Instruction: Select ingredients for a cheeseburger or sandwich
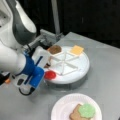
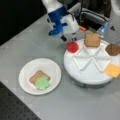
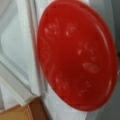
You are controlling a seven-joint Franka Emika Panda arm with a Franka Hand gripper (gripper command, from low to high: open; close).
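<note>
While above tomato disc (image 2: 72,46) at sectioned tray (image 2: 87,77) rim, gripper (image 2: 68,38) open and holding nothing. Toast (image 2: 37,76) with lettuce (image 2: 42,83) already on plate (image 2: 27,70), as sandwich base.

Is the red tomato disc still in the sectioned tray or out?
In: red tomato disc lies at the white sectioned tray's rim, below the gripper.

White sectioned tray (image 1: 82,67), white plate (image 2: 53,67), grey table (image 2: 30,42).
</note>
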